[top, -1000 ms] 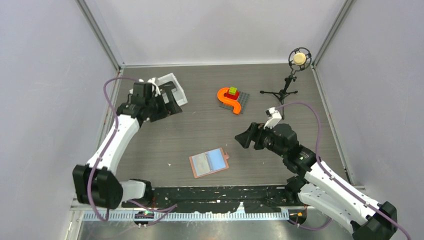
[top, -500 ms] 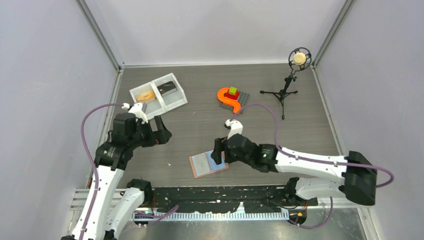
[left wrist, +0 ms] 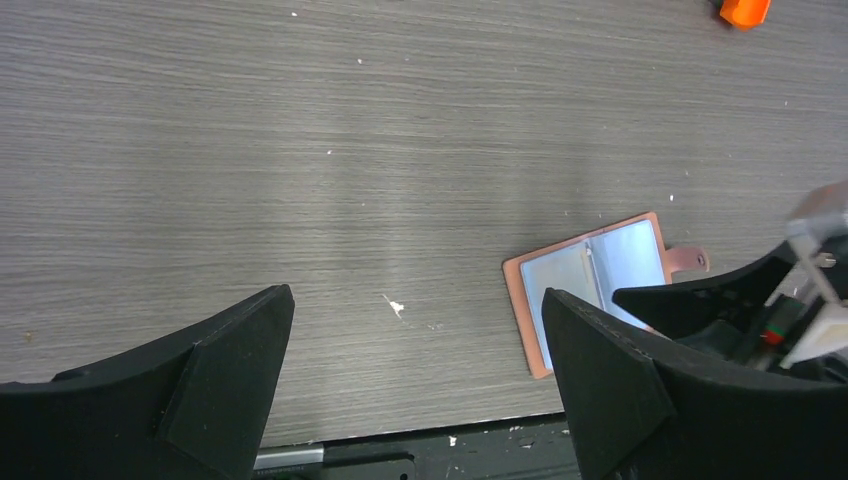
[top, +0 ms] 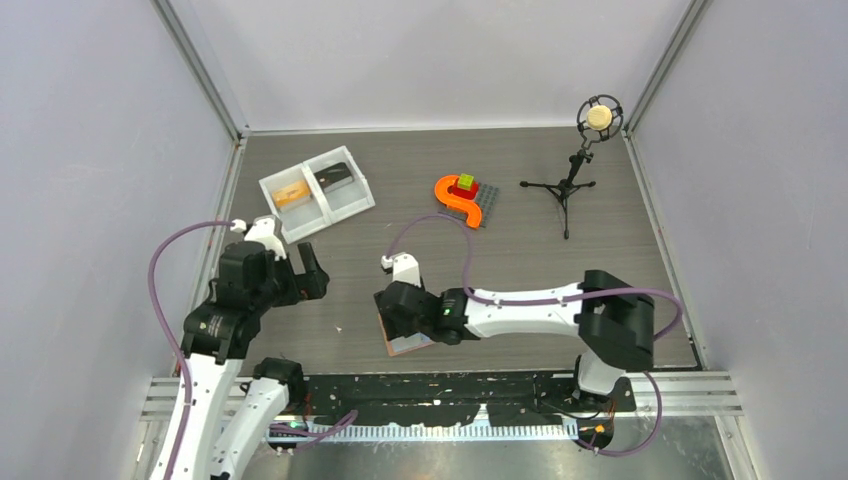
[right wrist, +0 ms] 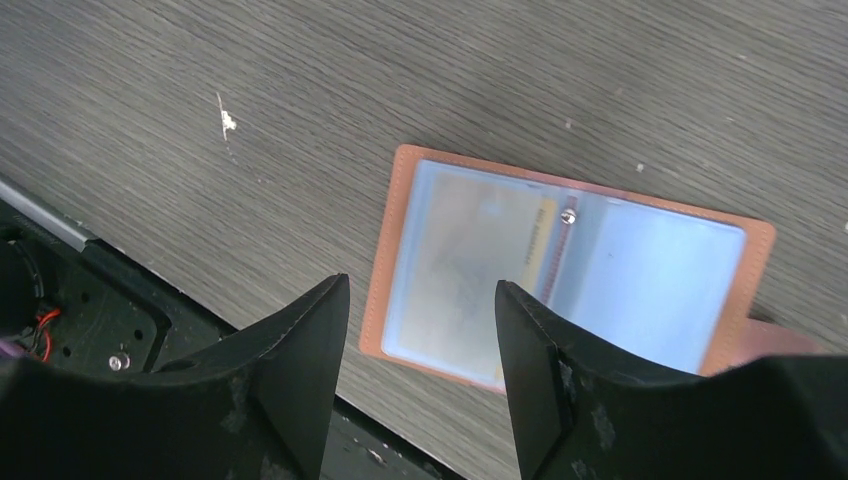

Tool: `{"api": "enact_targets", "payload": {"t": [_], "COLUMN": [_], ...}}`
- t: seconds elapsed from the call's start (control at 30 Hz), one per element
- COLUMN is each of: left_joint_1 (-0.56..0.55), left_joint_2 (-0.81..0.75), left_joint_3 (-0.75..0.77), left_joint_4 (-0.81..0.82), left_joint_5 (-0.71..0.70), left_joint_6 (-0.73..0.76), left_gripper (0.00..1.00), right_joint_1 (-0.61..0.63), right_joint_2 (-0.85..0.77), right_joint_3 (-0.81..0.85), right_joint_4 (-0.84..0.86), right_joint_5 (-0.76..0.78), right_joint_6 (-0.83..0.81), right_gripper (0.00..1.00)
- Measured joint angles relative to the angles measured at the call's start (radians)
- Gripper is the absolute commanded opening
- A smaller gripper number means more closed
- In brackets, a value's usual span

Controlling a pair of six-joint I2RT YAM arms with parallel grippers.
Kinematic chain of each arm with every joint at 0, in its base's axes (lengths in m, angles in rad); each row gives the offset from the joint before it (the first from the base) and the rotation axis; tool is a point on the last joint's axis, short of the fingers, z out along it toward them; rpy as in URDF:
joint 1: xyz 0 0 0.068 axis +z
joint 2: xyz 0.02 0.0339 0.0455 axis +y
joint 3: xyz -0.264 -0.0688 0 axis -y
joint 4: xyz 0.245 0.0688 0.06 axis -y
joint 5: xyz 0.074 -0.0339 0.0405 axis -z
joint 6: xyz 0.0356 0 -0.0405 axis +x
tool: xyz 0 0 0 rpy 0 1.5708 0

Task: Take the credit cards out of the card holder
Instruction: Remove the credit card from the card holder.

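Observation:
The card holder [right wrist: 640,290] lies spread open on the table, salmon-brown rim up, light blue pockets showing. Its left pocket holds a pale card [right wrist: 455,265] with a yellowish edge. My right gripper [right wrist: 420,283] is open and hovers just above that left pocket, empty. In the top view the right gripper [top: 393,312] covers most of the holder [top: 408,346]. My left gripper [top: 308,278] is open and empty, left of the holder and apart from it. The left wrist view shows the holder [left wrist: 590,285] by its right finger. A dark card [top: 333,176] lies in the white tray.
The white two-compartment tray [top: 345,208] stands at the back left, with a tan item [top: 291,195] in its left compartment. An orange piece with small blocks [top: 462,198] lies mid-back. A microphone on a tripod [top: 580,160] stands back right. The black front rail [top: 450,390] borders the table.
My right gripper swung left and down from the right side to hover over the holder. My left gripper drew back from the tray toward the near side.

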Motion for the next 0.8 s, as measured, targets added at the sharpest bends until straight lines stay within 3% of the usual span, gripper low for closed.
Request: {"api": "enact_targets", "payload": {"t": [0.17,0.5,0.8], "left_joint_1": [0.0,0.0,0.0], "left_joint_2": [-0.051,-0.064,-0.064], "left_joint_3": [-0.009,-0.011,-0.011], "left_joint_4": [-0.002,-0.003,-0.003], "left_joint_5": [-0.037,-0.064,-0.065], "left_joint_6": [-0.001,-0.001,-0.002], "left_gripper": [0.99,0.99,1.0], "right_joint_1": [0.02,0.027,0.038], "right_joint_2": [0.108,0.198,0.211], "right_joint_3": [0.097,0.11,0.116], "right_joint_4": [-0.045,-0.081,-0.08], "right_joint_5": [0.013,0.031,0.053], "right_joint_6": [-0.011,-0.018,-0.034], "right_gripper": [0.63,0.63,0.42]}}
